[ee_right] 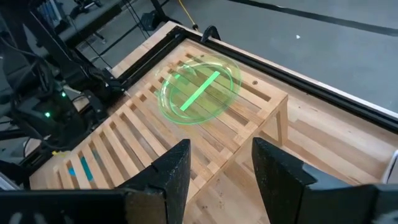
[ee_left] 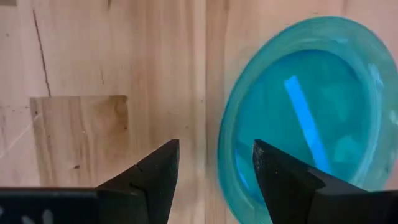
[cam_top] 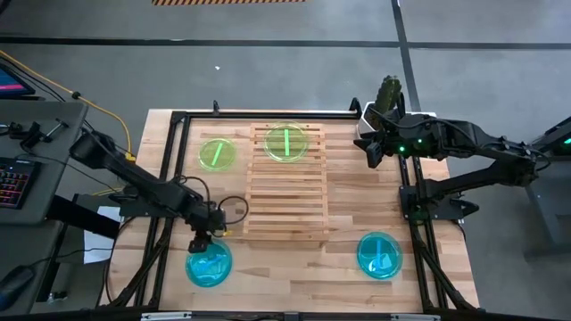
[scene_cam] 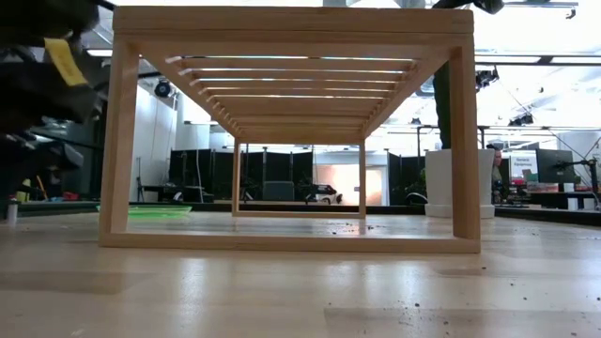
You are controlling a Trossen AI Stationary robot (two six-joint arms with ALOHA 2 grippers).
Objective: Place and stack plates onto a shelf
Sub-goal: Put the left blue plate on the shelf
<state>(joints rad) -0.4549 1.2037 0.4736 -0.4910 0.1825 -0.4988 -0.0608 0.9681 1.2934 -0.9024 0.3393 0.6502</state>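
Note:
The light-wood slatted shelf (cam_top: 285, 183) stands mid-table. One lime green plate (cam_top: 285, 143) (ee_right: 200, 90) lies flat on its far end. The second green plate (cam_top: 217, 153) (scene_cam: 146, 212) rests on the table left of the shelf. One cyan plate (cam_top: 209, 265) (ee_left: 305, 112) lies near the left front, another cyan plate (cam_top: 379, 254) near the right front. My left gripper (cam_top: 201, 242) (ee_left: 214, 180) is open over the left cyan plate's far rim, one finger over the plate and one over bare wood. My right gripper (cam_top: 370, 147) (ee_right: 221, 174) is open, beside the shelf's far right corner.
Black metal frame rails (cam_top: 174, 134) run along the table's far, left and right sides. A potted plant (cam_top: 390, 92) stands at the far right corner behind my right arm. Bare wood lies between the two cyan plates at the near edge (cam_top: 294, 276).

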